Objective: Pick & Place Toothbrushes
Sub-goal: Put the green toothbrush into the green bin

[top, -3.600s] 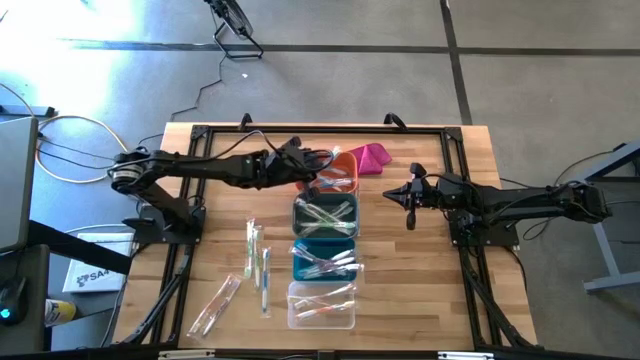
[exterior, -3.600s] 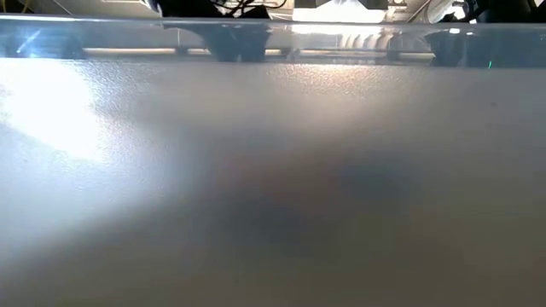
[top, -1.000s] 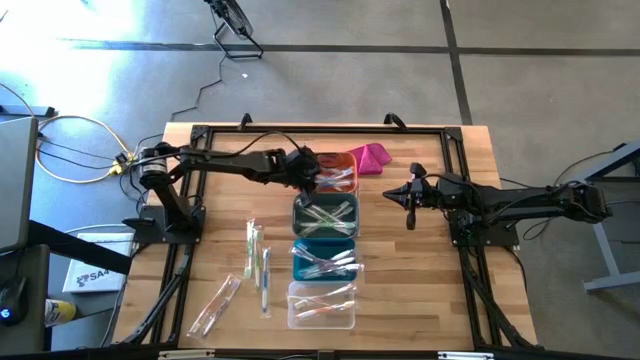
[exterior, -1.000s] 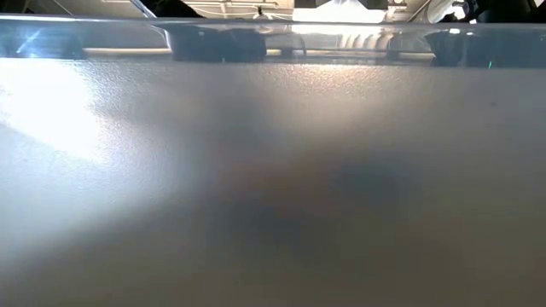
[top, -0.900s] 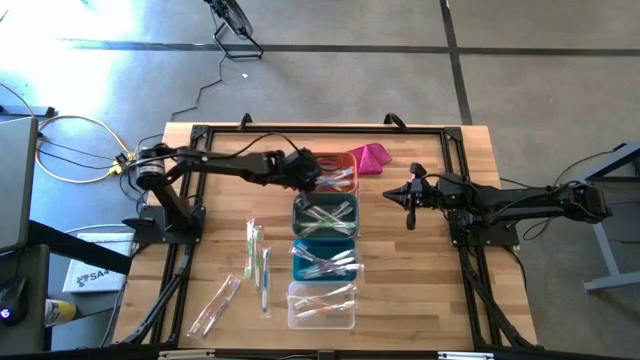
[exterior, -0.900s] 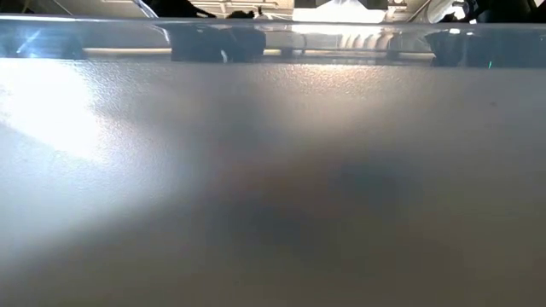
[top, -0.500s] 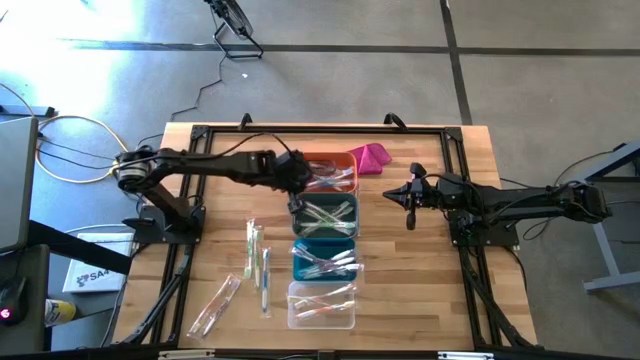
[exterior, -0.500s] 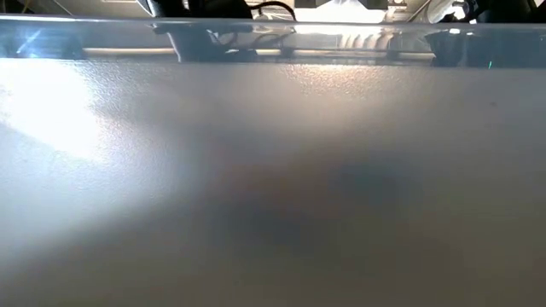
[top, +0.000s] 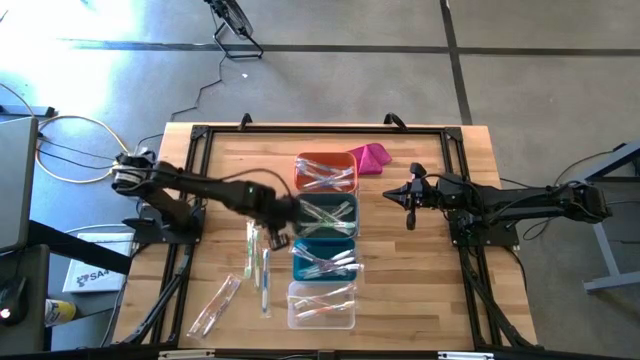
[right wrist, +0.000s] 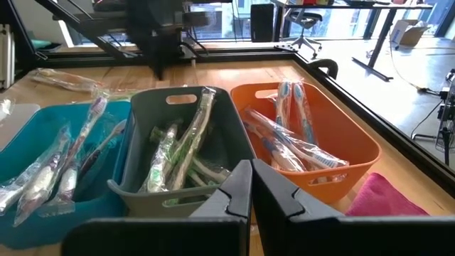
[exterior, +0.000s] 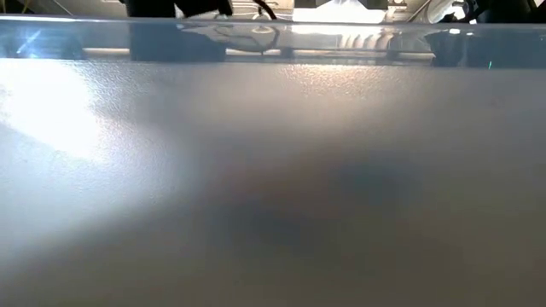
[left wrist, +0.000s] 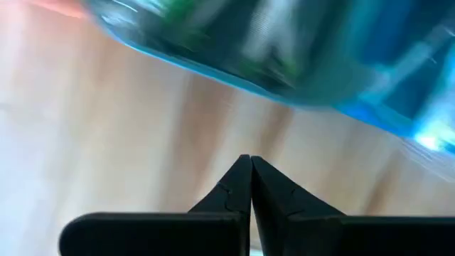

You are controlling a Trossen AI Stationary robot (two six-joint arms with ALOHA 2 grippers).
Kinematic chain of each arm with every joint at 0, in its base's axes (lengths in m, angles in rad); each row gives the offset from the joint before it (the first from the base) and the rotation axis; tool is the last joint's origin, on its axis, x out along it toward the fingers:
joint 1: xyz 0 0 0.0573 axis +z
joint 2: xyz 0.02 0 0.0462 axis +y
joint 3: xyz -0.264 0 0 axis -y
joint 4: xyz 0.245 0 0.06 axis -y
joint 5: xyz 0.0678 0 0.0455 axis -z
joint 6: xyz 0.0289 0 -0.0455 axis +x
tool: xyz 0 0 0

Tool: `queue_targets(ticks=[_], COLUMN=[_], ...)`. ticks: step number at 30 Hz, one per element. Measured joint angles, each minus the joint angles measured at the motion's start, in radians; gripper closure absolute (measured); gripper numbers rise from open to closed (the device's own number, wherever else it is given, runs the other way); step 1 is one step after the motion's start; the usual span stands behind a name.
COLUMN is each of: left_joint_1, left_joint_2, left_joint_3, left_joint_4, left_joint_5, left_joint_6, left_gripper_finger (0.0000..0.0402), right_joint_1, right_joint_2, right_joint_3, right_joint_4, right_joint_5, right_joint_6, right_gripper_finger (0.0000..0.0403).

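Loose toothbrushes in clear wrappers lie flat on the wooden table left of the bins: a pair, one, and more nearer the front edge. Others fill the orange, grey and teal bins. My left gripper hangs shut over the table just left of the grey and teal bins, beside the loose pair; in its wrist view the fingertips are together with nothing between them. Right of the bins, my right gripper waits shut and holds nothing.
Four bins stand in a row down the table's middle: orange, grey, teal, clear. A magenta cloth lies beside the orange bin. A blurred grey surface fills the low view.
My left gripper has swung from over the orange bin toward the table's near edge and left, past the grey bin, and now points more steeply down beside the loose toothbrushes. The right arm has kept still.
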Motion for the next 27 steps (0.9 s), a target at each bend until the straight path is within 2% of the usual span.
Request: queue_targets(ticks=[7,12,22,27], left_joint_1=[-0.171,-0.249,-0.263,-0.263], left_joint_2=[0.0,0.0,0.001,0.001], left_joint_3=[0.0,0.0,0.0,0.0], left_joint_4=[-0.022,-0.023,-0.049,-0.148], left_joint_5=[0.003,-0.004,-0.05,-0.069], left_joint_6=[-0.14,-0.194,-0.248,-0.368], left_gripper_finger=[0.0396,0.0396,0.0396,0.0396], right_joint_1=[0.0,0.0,0.0,0.0], right_joint_2=[0.0,0.0,0.0,0.0], right_joint_3=[0.0,0.0,0.0,0.0], right_joint_4=[0.0,0.0,0.0,0.0], right_joint_5=[0.0,-0.001,-0.001,-0.001], right_joint_6=[0.001,0.008,0.008,0.008], right_gripper_finger=[0.0398,0.0398,0.0398,0.0398])
